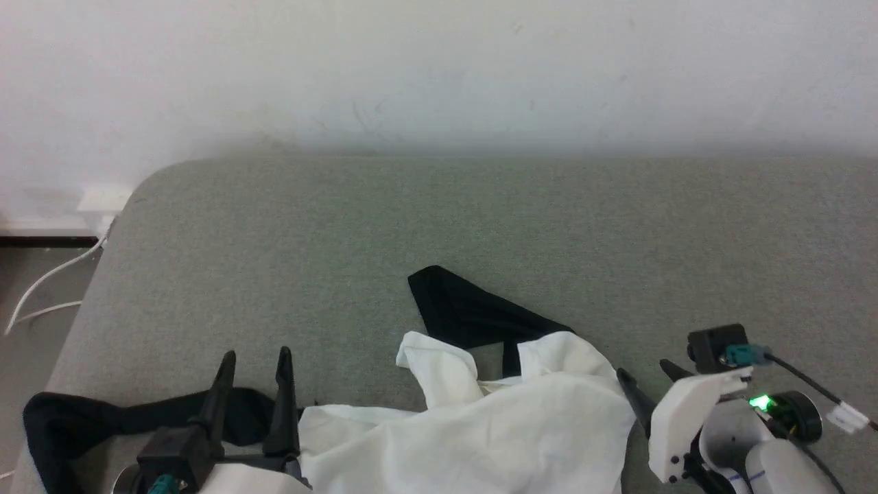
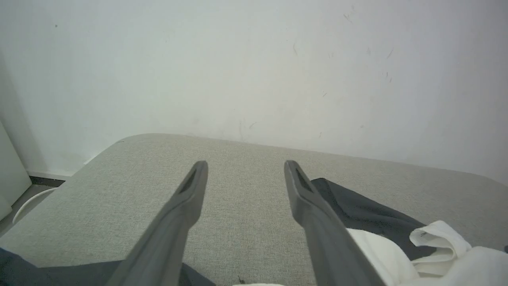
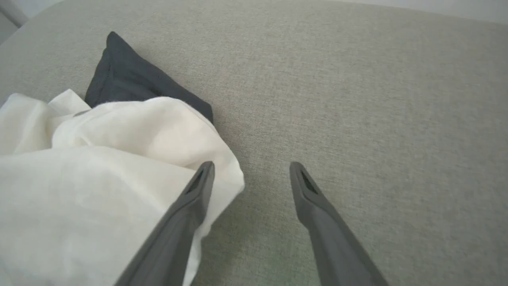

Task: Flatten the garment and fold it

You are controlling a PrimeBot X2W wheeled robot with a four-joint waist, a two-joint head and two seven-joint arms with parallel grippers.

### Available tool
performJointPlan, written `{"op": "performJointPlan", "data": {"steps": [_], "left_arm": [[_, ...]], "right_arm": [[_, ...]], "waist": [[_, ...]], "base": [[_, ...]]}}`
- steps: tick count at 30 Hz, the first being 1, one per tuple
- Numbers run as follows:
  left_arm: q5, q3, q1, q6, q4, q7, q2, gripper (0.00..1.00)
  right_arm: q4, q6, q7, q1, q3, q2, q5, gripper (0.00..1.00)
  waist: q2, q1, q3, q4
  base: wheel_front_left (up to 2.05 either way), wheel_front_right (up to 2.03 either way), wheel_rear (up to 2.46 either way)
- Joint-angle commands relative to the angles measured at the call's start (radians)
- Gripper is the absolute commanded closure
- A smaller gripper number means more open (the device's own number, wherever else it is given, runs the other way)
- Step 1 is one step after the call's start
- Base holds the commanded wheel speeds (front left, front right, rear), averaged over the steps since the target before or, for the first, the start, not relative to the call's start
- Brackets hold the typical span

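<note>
Garment (image 1: 480, 425) crumpled on grey cushion (image 1: 480, 219), white body bunched, black sleeves trailing, both jaws spread

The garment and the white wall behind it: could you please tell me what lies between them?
Bare grey-green upholstery lies between the garment and the wall, as the head view shows.

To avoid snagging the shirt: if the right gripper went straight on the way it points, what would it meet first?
Probably the bare grey surface; the right gripper points just beside the garment. Depth is unclear.
</note>
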Motion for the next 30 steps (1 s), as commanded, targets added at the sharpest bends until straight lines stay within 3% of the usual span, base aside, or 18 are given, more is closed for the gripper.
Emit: {"op": "performJointPlan", "data": {"steps": [1,7,12,14,15,18,22,25,30], "left_arm": [[0.010,-0.002,-0.020,-0.011,-0.002,-0.005,-0.013,0.00],[0.025,0.002,-0.049,-0.040,0.017,-0.005,-0.054,0.00],[0.027,0.018,-0.065,-0.066,0.040,-0.005,-0.079,0.00],[0.027,0.027,-0.067,-0.075,0.051,-0.005,-0.087,0.00],[0.029,0.031,-0.066,-0.079,0.054,-0.005,-0.090,0.00],[0.033,0.047,-0.061,-0.087,0.061,-0.005,-0.098,0.00],[0.040,0.065,-0.058,-0.096,0.067,-0.005,-0.104,0.00],[0.046,0.079,-0.053,-0.101,0.068,-0.005,-0.107,0.00],[0.056,0.089,-0.043,-0.107,0.069,-0.005,-0.115,0.00]], "right_arm": [[0.028,-0.002,0.037,-0.047,0.024,-0.022,0.023,0.00],[0.183,-0.002,0.191,-0.196,0.166,-0.090,0.142,0.00],[0.329,-0.002,0.326,-0.261,0.266,-0.097,0.266,0.00],[0.375,-0.002,0.383,-0.267,0.292,-0.093,0.311,0.56],[0.388,-0.002,0.403,-0.269,0.302,-0.089,0.336,1.00],[0.376,-0.002,0.387,-0.287,0.325,-0.095,0.383,1.00],[0.306,-0.002,0.208,-0.334,0.301,-0.147,0.369,1.00],[0.262,-0.002,0.087,-0.353,0.224,-0.186,0.327,1.00],[0.220,-0.002,-0.022,-0.311,-0.024,-0.233,0.207,1.00]], "waist": [[0.0000,-0.0001,0.021,0.034],[0.0000,-0.0001,0.048,0.074],[0.0000,-0.0001,0.059,0.091],[0.0000,-0.0001,0.057,0.094],[0.0000,-0.0001,0.056,0.094],[0.0000,-0.0001,0.051,0.088],[0.0000,-0.0001,0.040,0.064],[0.0000,-0.0001,0.032,0.040],[0.0000,-0.0001,0.029,0.004]], "base": [[0.00,0.00,0.00],[0.00,0.00,0.00],[0.00,0.00,0.00],[0.00,0.00,0.00],[0.00,0.00,0.00],[0.00,0.00,0.00],[0.00,0.00,0.00],[0.00,0.00,0.00],[0.00,0.00,0.00]]}}
